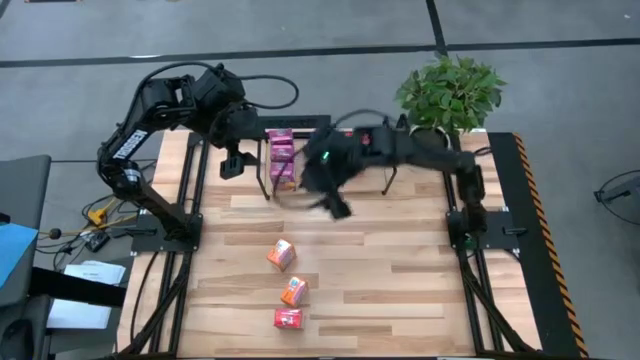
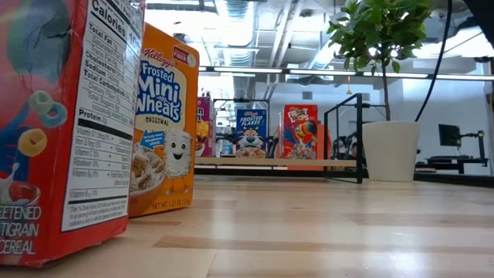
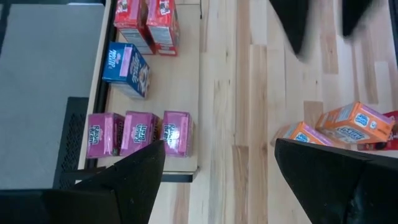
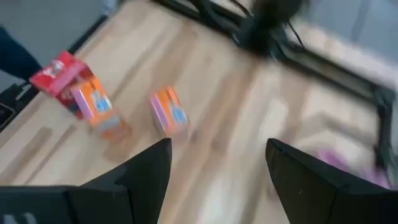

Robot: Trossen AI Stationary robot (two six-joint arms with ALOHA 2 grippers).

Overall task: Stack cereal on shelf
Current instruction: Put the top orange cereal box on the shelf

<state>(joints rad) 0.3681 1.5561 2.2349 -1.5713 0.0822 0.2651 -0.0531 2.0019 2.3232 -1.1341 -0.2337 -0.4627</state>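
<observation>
The shelf (image 1: pixel 300 121) stands at the table's far middle. On its board (image 3: pixel 186 68) stand three magenta cartons (image 3: pixel 140 132), a blue one (image 3: pixel 126 68) and two red ones (image 3: pixel 146 17). Two orange cartons (image 1: pixel 281 254) (image 1: pixel 293 291) and a red carton (image 1: pixel 288 318) rest on the table toward its near edge. My left gripper (image 1: pixel 232 163) (image 3: pixel 217 146) hovers open beside the shelf's left end. My right gripper (image 1: pixel 338 205) (image 4: pixel 217 143), open and blurred, hangs over the table just near of the shelf, with the loose cartons (image 4: pixel 168 112) ahead of it.
A potted plant (image 1: pixel 450 95) sits at the far right corner. Black frame rails (image 1: pixel 190 230) edge the table's left and right sides. Bare wood lies between the shelf and the loose cartons. In the low view the red carton (image 2: pixel 54 131) and an orange one (image 2: pixel 162 123) fill the left.
</observation>
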